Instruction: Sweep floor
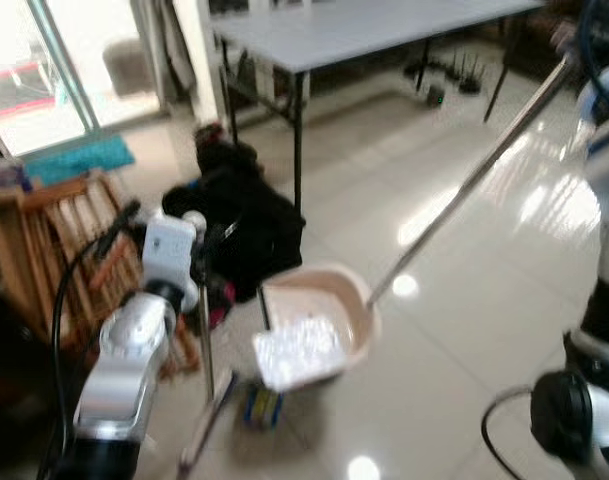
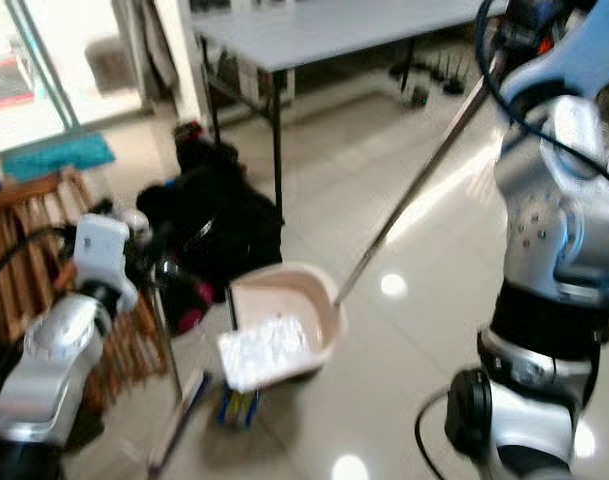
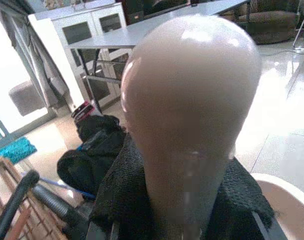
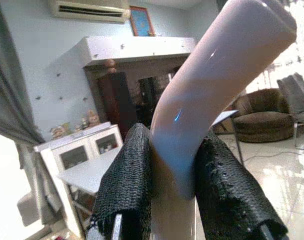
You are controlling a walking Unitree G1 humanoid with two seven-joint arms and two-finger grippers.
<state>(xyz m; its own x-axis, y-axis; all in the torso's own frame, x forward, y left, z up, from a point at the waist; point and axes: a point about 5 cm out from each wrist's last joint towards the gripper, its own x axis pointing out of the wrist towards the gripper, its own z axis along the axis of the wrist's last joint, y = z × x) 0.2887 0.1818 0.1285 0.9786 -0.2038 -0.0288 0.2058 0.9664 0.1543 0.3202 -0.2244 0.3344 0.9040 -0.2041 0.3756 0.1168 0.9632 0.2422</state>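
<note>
Pale pink dustpan (image 1: 319,322) held up off the glossy tiled floor (image 1: 464,300), close to the near corner leg of the grey table (image 1: 364,30) and just beside a heap of black bags (image 1: 239,225). Holding a white pile of crumpled litter (image 1: 302,350) near its front lip, so judged largely gathered already. Long metal dustpan handle (image 1: 464,185) slanting up to the right gripper (image 4: 174,165), fingers (image 4: 129,185) clamped on the curved pink grip. Left gripper (image 3: 186,200) closed on the rounded pink top of the broom handle (image 3: 191,100), broom head (image 1: 209,420) low on the floor below the pan's mouth, blurred. Small blue-and-yellow item (image 1: 261,407) lying below the pan, not swept in. Remaining, by judgement: emptying the pan.
</note>
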